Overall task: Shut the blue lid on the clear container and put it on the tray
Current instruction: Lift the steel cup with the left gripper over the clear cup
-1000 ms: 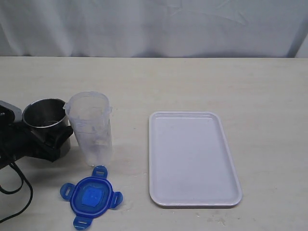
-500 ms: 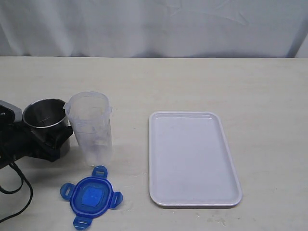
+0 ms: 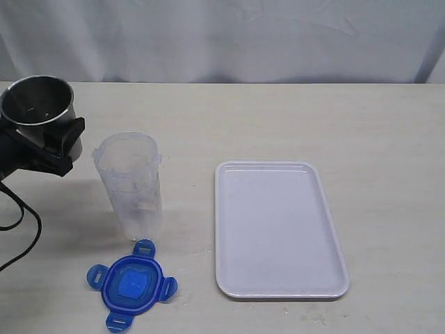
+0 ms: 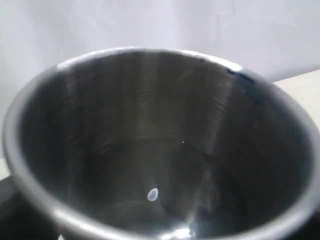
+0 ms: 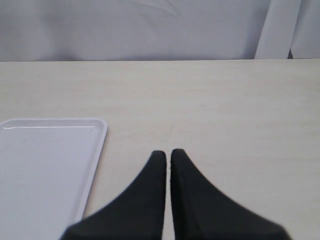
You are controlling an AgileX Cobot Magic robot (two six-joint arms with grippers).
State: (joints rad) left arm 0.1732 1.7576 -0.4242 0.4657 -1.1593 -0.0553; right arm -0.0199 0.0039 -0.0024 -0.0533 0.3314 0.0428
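The clear container (image 3: 128, 184) stands upright and uncovered on the table, left of the white tray (image 3: 278, 229). In front of the container the blue lid (image 3: 131, 284) lies flat on the table. My left gripper (image 3: 43, 139) is shut on a shiny steel cup (image 3: 36, 101), held in the air up and left of the container; the cup's inside (image 4: 150, 160) fills the left wrist view. My right gripper (image 5: 168, 152) is shut on nothing above bare table, with a tray corner (image 5: 95, 127) beside it. It does not show in the exterior view.
A black cable (image 3: 21, 223) hangs from the left arm down to the table's left edge. A white curtain (image 3: 222, 38) closes the back. Bare table lies right of the tray.
My left gripper has lifted the steel cup off the table, up and away from the clear container. The container, lid and tray have stayed put.
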